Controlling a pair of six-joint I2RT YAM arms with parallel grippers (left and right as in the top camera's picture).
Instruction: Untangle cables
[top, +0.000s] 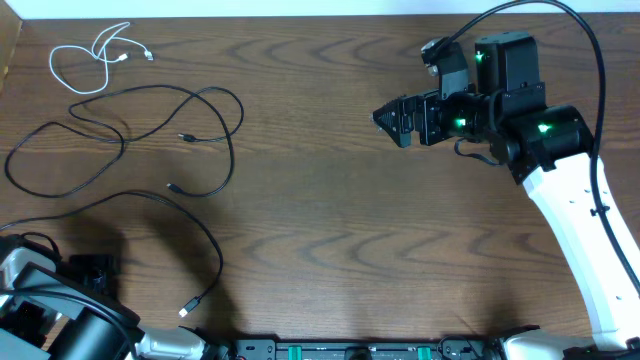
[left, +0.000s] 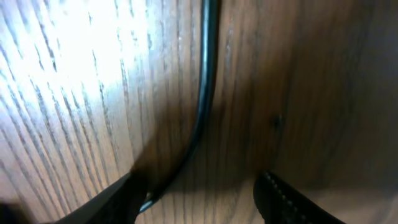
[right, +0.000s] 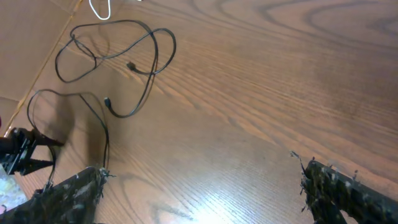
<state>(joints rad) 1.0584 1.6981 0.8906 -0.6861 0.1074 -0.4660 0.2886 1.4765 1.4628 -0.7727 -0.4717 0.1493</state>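
Note:
A short white cable (top: 95, 60) lies coiled at the far left corner. One black cable (top: 150, 110) loops below it, with both plug ends inside the loops. A second black cable (top: 205, 240) curves from the left edge down to a plug near the front edge. My left gripper (top: 90, 268) sits low over this cable's left stretch. In the left wrist view the black cable (left: 202, 106) runs between the open jaws, close against the left finger (left: 118, 202), and my left gripper (left: 199, 205) is not clamped on it. My right gripper (top: 392, 118) hovers open and empty at the right, and the right wrist view shows the same of my right gripper (right: 208, 199).
The wooden table (top: 330, 230) has a pale strip along its far edge. The right arm's white link (top: 580, 230) crosses the right side. A black rail (top: 350, 350) runs along the front edge.

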